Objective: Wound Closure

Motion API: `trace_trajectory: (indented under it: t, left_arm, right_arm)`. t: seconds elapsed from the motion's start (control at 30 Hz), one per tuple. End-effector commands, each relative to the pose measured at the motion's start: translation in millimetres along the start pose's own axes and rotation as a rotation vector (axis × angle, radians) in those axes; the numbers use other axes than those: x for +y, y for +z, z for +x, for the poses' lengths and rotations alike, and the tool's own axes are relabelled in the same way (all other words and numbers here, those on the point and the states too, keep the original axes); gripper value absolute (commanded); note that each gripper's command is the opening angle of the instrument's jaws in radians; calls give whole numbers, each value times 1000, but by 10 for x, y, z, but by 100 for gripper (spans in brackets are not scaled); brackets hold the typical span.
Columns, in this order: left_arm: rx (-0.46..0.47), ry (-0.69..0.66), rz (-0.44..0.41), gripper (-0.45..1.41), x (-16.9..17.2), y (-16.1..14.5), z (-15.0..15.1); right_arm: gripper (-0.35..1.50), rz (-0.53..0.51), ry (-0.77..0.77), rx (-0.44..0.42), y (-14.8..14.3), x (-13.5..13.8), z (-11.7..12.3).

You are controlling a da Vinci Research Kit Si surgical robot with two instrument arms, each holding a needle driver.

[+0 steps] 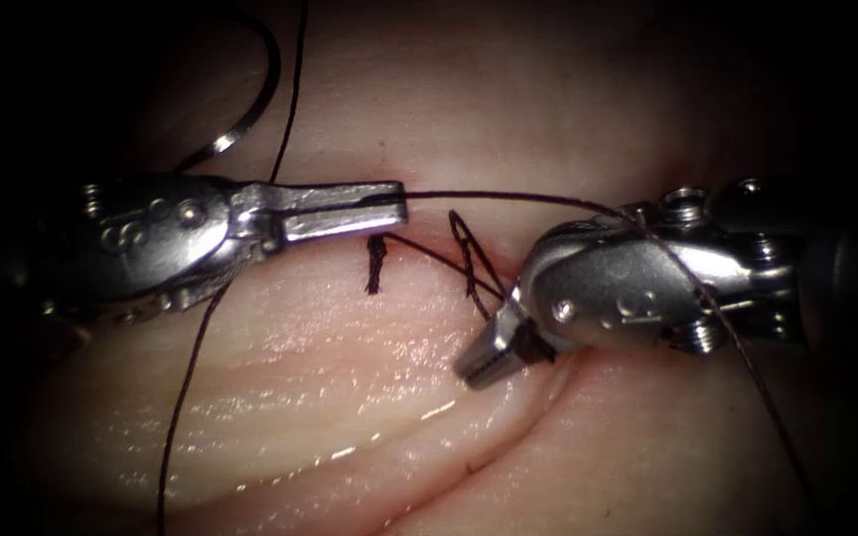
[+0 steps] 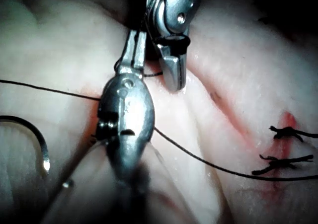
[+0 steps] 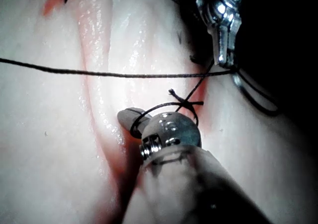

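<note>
My left tool [image 1: 397, 203] comes in from the left, jaws shut on the thread [image 1: 508, 196]. That thread runs in a loose curve to the right across my right tool's wrist. The right tool [image 1: 479, 365] points down and left beside the cut [image 2: 233, 122], its jaws shut, with a loop of thread [image 3: 164, 106] wound around them and nothing seen between them. The curved needle [image 1: 250, 109] lies free on the tissue [image 1: 350, 397] at the far left, outside the tissue and held by neither tool. It also appears in the left wrist view as the needle [image 2: 30, 129].
A knotted stitch [image 1: 376, 266] and a thread loop [image 1: 464, 248] sit on the cut between the tools. Two earlier stitches [image 2: 285, 132] lie farther along the cut, with red fluid around them. A long strand [image 1: 191, 367] trails down the left side.
</note>
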Motion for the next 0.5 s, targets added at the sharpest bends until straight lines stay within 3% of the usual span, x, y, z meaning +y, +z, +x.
trace_trajectory:
  t: [0.03,0.07,0.1,0.13,0.23,0.43,0.5]
  left_arm:
    - [0,1,0,-45,0,6,-4]
    - [1,1,-2,-45,2,5,-3]
    - [1,1,-3,-45,3,5,-3]
    - [1,1,-3,-45,4,4,-3]
    - [2,1,-5,-45,3,3,-3]
    - [2,1,-5,-45,4,2,-3]
    - [2,2,-5,-45,4,2,-4]
  right_arm:
    - [22,1,-2,-2,5,7,-3]
    - [41,1,-8,-4,7,6,-4]
    - [47,1,-9,-5,8,6,-4]
    - [71,2,1,-8,10,4,-4]
    - [86,6,6,-9,10,4,-4]
    - [83,10,11,-11,8,5,-3]
    - [59,13,11,-17,8,5,-6]
